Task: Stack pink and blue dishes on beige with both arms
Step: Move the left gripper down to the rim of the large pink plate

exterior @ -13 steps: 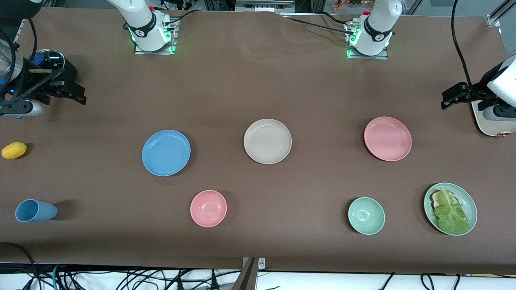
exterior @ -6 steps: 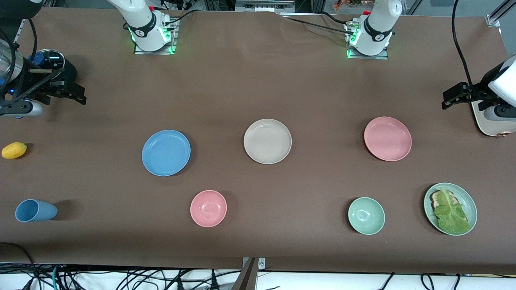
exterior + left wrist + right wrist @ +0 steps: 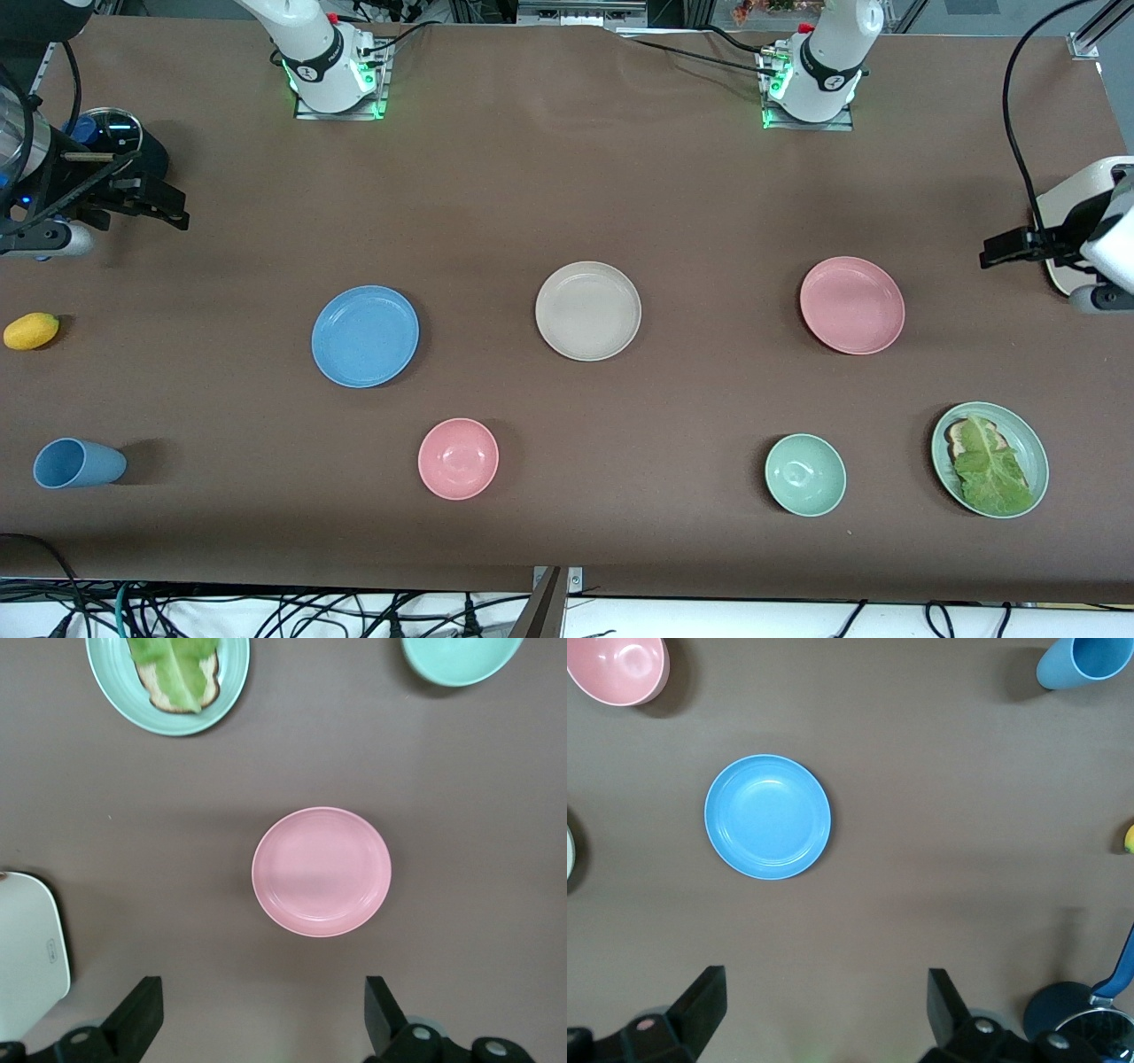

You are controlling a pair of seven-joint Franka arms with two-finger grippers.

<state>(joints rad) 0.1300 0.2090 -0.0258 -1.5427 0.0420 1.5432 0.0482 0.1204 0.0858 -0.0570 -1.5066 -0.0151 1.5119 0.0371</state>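
Brown table [image 3: 567,177]: wide bare strip between the arm bases and the row of plates, nothing standing on it.

Right arm [image 3: 301,44] runs out to its end of the table; right gripper [image 3: 164,208] hangs over the table there, fingers spread wide, nothing between them. Left arm [image 3: 833,53] likewise at its own end; left gripper [image 3: 1001,248] is over the table just beside a white board [image 3: 1059,199], fingers [image 3: 142,1014] spread, empty.

Three equal plates in one row, well apart, all flat and bare:
- blue plate [image 3: 365,336] toward the right arm's end, rim clear all round
- beige plate [image 3: 588,310] in the middle, open table on every side
- pink plate [image 3: 852,305] toward the left arm's end, rim clear

Green plate [image 3: 990,458] with lettuce sits nearer the front camera than the pink plate, close to the table edge. Green bowl [image 3: 805,474] beside it. Pink bowl [image 3: 458,458] nearer the camera than the blue and beige plates, between them. Blue cup [image 3: 78,462] on its side and a yellow fruit [image 3: 31,330] at the right arm's end. Small dark pan [image 3: 1090,1019] under the right gripper.
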